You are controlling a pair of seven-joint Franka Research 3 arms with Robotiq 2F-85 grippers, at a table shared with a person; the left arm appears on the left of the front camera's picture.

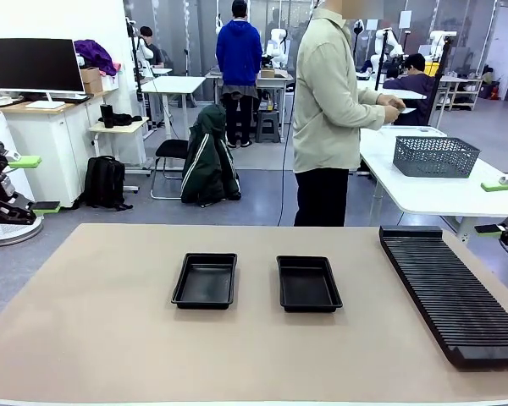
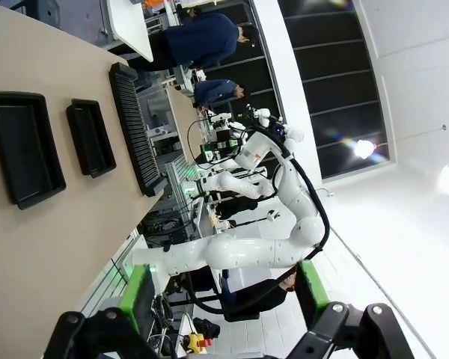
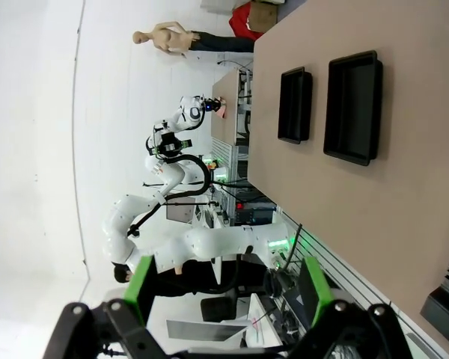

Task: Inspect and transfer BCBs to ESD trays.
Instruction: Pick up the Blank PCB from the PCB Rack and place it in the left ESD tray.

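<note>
- From the front, a person [image 1: 330, 101] stands across the tan table [image 1: 102, 321], near a grey mesh basket [image 1: 436, 158]; each wrist view catches the opposite white arm [image 2: 247, 250].
- Two shallow black plastic ESD trays [image 1: 205, 280] sit side by side mid-table, apart, floors bare.
- A long ribbed black rack [image 1: 453, 288] lies to their right.
- The left gripper [image 1: 34, 183] and right gripper [image 1: 493, 207] hang wide open, gripping nothing.

Partly cut off at the front view's side edges: left gripper [image 1: 34, 183], right gripper [image 1: 494, 207] and the black ribbed rack [image 1: 449, 288]; too small to tell: the pale item [image 1: 405, 110] in the person's hands [image 1: 392, 104].
</note>
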